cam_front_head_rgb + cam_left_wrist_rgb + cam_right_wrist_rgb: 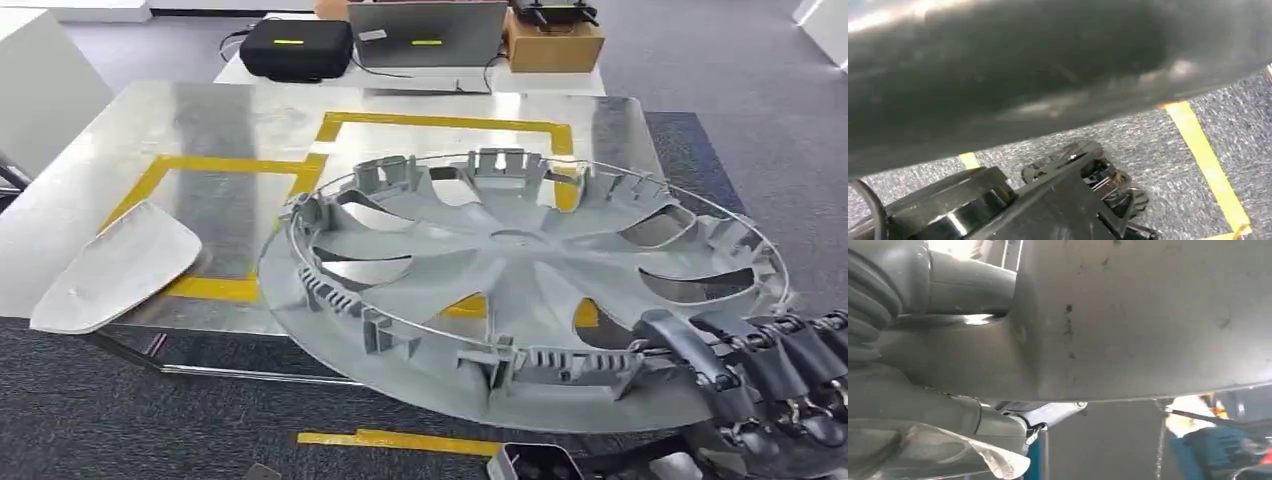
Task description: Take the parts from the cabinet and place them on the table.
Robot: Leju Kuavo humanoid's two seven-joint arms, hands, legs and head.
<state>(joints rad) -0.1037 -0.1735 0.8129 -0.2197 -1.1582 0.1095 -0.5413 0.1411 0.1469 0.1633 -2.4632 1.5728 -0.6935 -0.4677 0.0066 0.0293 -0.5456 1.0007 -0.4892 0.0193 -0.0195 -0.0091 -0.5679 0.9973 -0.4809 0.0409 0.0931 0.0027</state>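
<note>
A large grey wheel cover point(520, 270) with spokes and clip tabs hangs tilted over the near edge of the metal table point(230, 110), its far rim above the yellow tape outline point(440, 125). My right hand point(760, 370) grips its near right rim, dark fingers curled over the top. In the right wrist view the thumb point(968, 285) presses on the cover's plain underside point(1148, 315). A smaller grey shell-shaped part point(120, 265) lies on the table's left front corner. In the left wrist view a dark blurred mass point(1023, 75) sits close to the lens, so my left hand's state is unclear.
Behind the metal table a second table carries a black case point(295, 45), a laptop point(425, 35) and a cardboard box point(553, 45). Yellow tape point(400, 440) marks the grey carpet in front of the table. A white cabinet edge point(40, 90) stands at the far left.
</note>
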